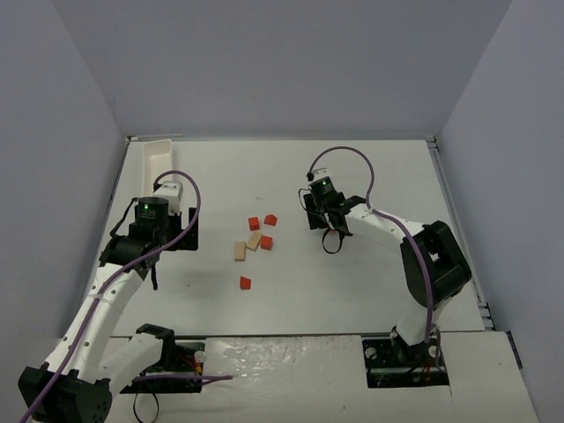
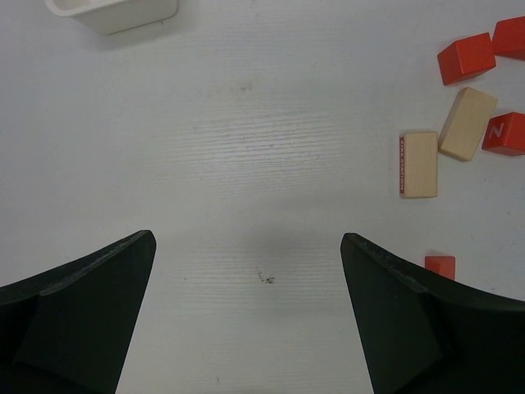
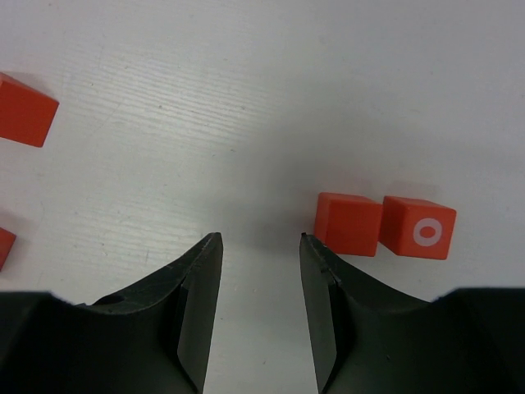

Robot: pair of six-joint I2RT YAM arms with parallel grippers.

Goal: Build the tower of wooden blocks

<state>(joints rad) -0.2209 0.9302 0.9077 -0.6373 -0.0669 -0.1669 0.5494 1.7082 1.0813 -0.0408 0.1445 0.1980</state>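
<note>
Lining up the right claw point(image 3: 261, 238) over the nearest red cube point(image 3: 349, 223) looks the job to me. Its jaws stand narrowly parted on nothing, so widen first, then drop square. The left claw point(image 2: 246, 246) hangs spread wide, empty. No wood block tower yet: the blocks point(image 1: 254, 241) lie loose mid-surface point(image 1: 352, 291), between the arms. A white tray point(image 1: 159, 154) sits far left, with plain grey walls point(image 1: 282, 70) around.

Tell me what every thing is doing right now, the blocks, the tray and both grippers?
Red blocks: lying loose, none stacked.
Tan blocks: lying flat, not stacked.
White tray: upright, at the far left corner.
Left gripper: wide open, holding nothing.
Right gripper: open a little, holding nothing.
</note>
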